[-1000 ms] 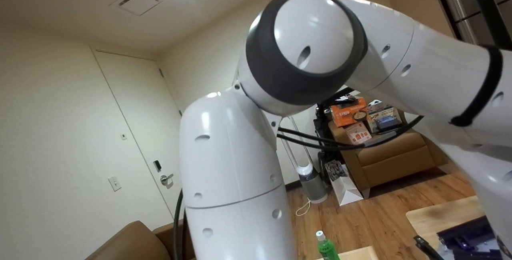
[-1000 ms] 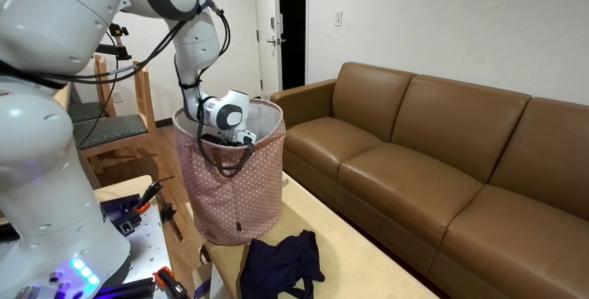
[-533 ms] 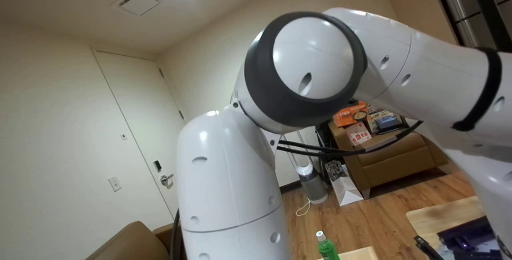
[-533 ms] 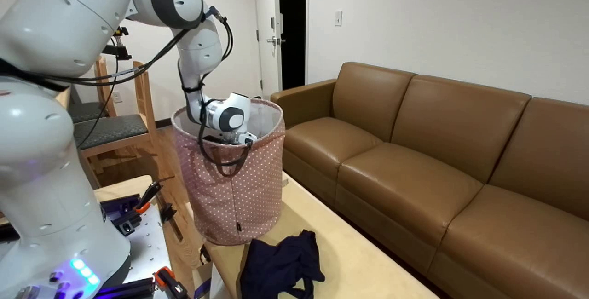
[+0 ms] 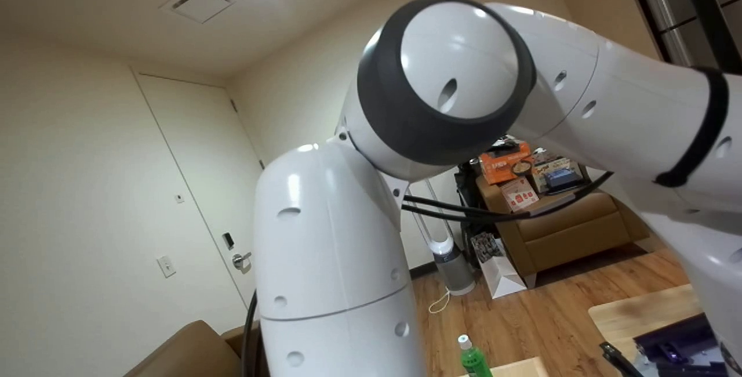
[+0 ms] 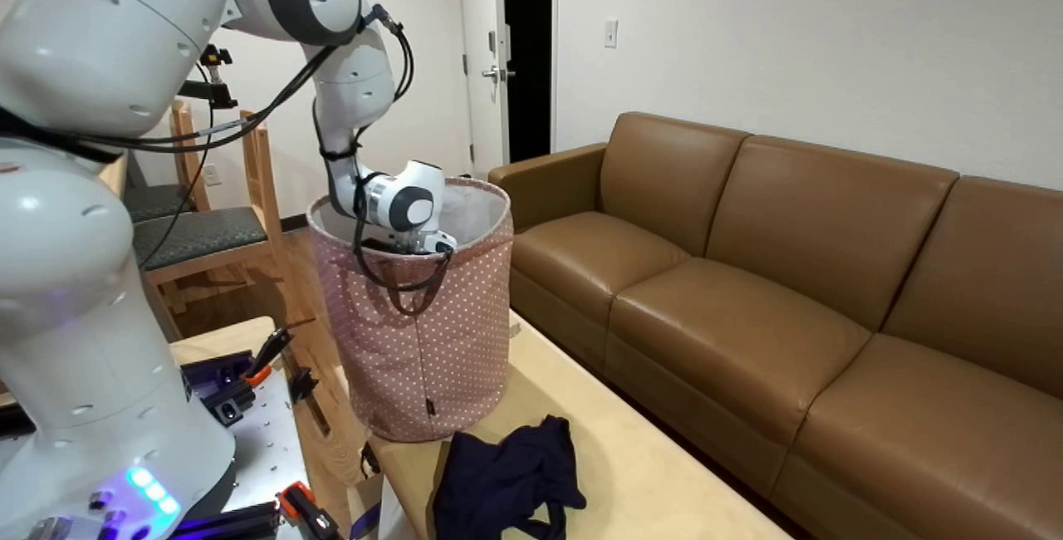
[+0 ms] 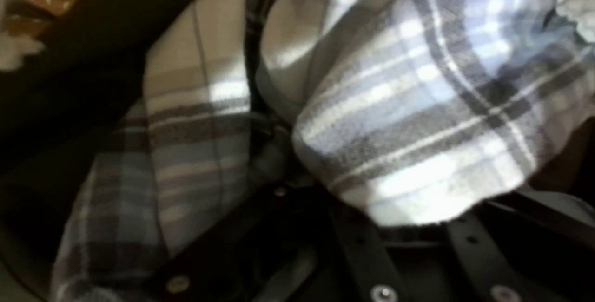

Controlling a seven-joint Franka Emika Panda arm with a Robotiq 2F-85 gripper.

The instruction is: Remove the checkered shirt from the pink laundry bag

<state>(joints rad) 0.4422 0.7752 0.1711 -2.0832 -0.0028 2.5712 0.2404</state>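
In the wrist view, dark and blurred, the shirt fills the middle, its folds bulging over the gripper. They hide the tips, so you cannot tell whether the jaws stand wide, narrow or closed on cloth.

In an exterior view your arm hangs into the bag, which stands upright at the end of the table; the shirt is down inside, behind the bag's side. Your wrist is close to the near rim, where the cable loops outside over the handle. Your room in the mouth lies toward the far rim, where pale lining shows. A navy cloth lies just beside the bag's foot, and the couch runs along the table's long edge across a narrow dark gap.

In an exterior view your elbow stands in front of the wall, with the fan and armchair on the floor beyond.
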